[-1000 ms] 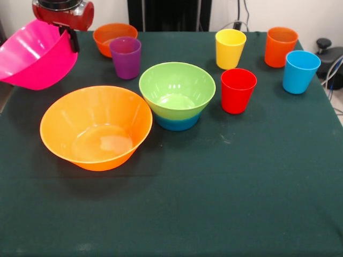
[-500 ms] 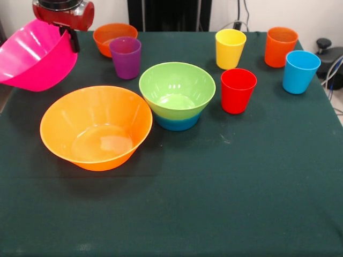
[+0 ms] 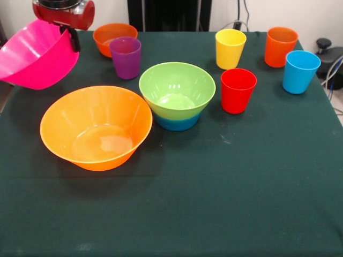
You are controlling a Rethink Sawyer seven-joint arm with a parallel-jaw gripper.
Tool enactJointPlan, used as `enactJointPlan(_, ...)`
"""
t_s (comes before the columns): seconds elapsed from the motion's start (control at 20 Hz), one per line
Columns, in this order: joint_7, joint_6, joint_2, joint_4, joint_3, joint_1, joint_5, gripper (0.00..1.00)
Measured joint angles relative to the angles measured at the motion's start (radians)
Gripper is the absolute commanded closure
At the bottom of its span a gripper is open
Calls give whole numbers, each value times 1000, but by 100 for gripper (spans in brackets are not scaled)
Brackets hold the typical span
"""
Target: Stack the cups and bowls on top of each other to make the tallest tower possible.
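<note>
Bowls, five counted. One large pink bowl: clamped by its rim in my gripper, held tilted above the table's left edge (my jaws grasp its wall, one finger showing dark against the outside). One large orange bowl: upright on the green tablecloth, near the left. One medium green bowl: nested inside one small blue bowl, of which only a low band shows; this pair forms the two-piece start of the tower, at mid-table, just beside the large orange bowl. One small orange bowl: at the far side, partly behind the purple cup.

Cups, five counted, all upright and separate. One purple cup: just in front of the small orange bowl. One yellow cup: far side, right of centre. One red cup: just beside the green bowl, to its right. One orange cup and one light blue cup: near each other at the far right corner.

Nothing is stacked on any cup.
</note>
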Motion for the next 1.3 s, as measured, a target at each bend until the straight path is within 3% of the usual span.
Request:
enactJointPlan(0.65, 0, 15, -45, 3, 0, 24, 44, 100)
enactJointPlan(1.3, 0, 64, -65, 3, 0, 91, 104, 100)
